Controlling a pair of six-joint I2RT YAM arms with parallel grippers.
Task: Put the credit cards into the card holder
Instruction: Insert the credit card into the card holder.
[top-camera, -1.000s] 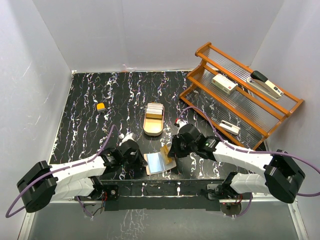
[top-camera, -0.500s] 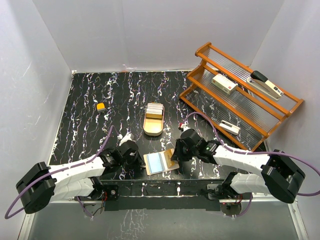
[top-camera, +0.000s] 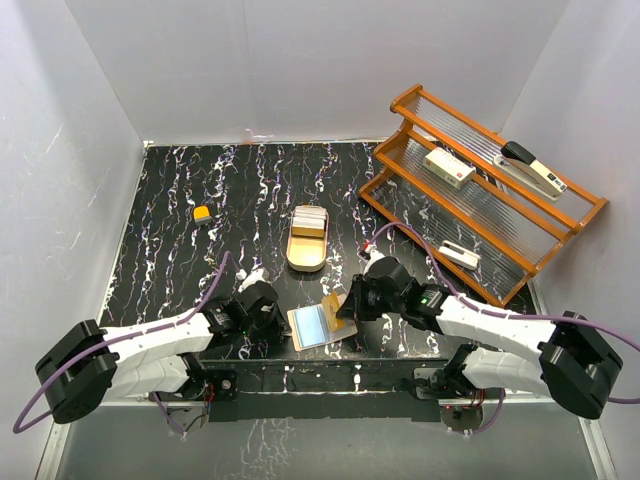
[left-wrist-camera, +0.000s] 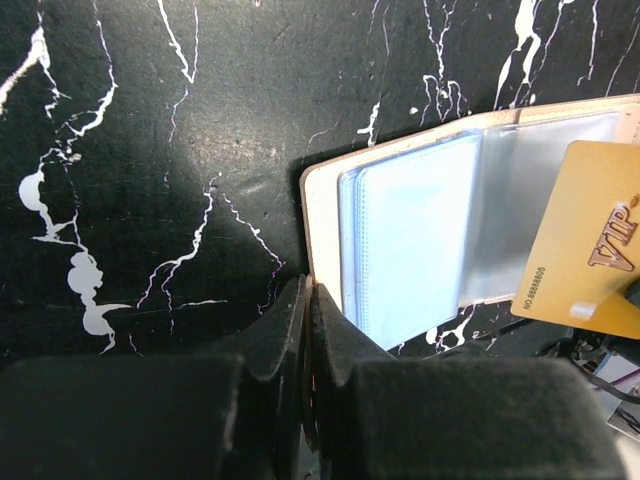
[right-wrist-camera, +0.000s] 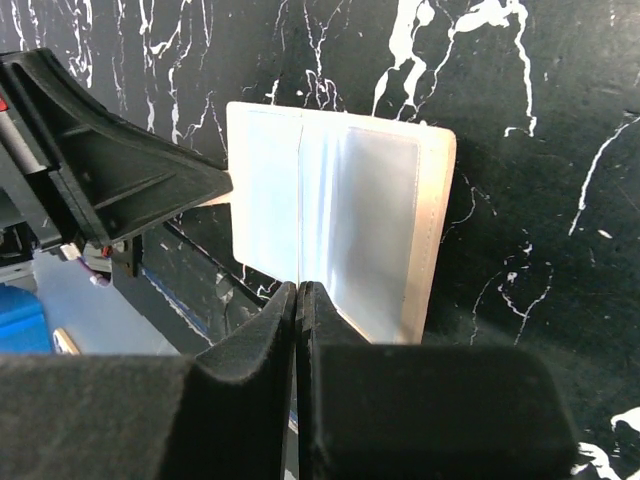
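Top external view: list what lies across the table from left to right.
Small yellow object → left gripper → card holder, its left edge pinched by that gripper → wooden rack. Left out because they overlap the holder: gold tray, gold card, right gripper.

Light is bright and even from overhead; shadows along the table's (top-camera: 180, 250) near edge are soft. From my left wrist, a dull glare patch lies on the glossy top beside the card holder (left-wrist-camera: 400, 250), whose clear sleeves shine pale. The gold card's (left-wrist-camera: 590, 230) print is sharp; my own fingers (left-wrist-camera: 280, 340) are blurred.
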